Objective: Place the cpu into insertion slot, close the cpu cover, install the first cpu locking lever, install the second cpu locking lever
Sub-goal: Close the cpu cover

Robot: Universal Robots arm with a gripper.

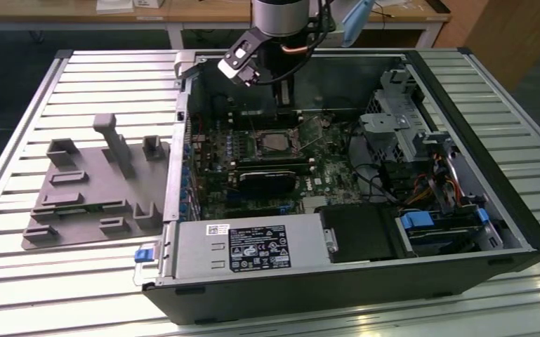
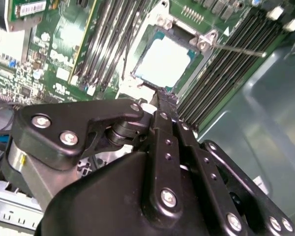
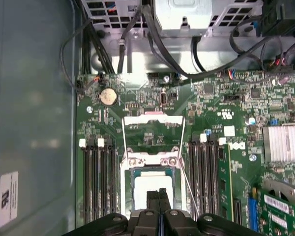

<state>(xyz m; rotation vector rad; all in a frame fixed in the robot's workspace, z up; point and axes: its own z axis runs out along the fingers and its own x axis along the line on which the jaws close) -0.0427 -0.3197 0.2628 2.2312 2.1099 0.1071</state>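
The cpu [image 3: 150,189] lies flat in the insertion slot [image 3: 129,172], its silver top showing in both wrist views [image 2: 163,61]. The cpu cover [image 3: 152,118] is swung open and lies back on the green board beyond the socket. Two thin wire locking levers [image 3: 124,137] [image 3: 187,172] run unlatched along its sides; one lever [image 2: 241,49] sticks out sideways. My gripper [image 3: 159,195] is shut with nothing between its black fingers, its tips just above the near edge of the cpu [image 2: 159,94]. In the exterior view the gripper [image 1: 286,100] hangs inside the open case above the socket [image 1: 274,142].
Black memory slots [image 3: 98,182] flank the socket on both sides. A coin battery [image 3: 107,96], a finned heat sink [image 3: 285,142] and cable bundles [image 3: 152,44] lie around it. The case holds a black card [image 1: 270,179] and power supply [image 1: 251,249]. A grey fixture [image 1: 92,189] sits on the slatted table.
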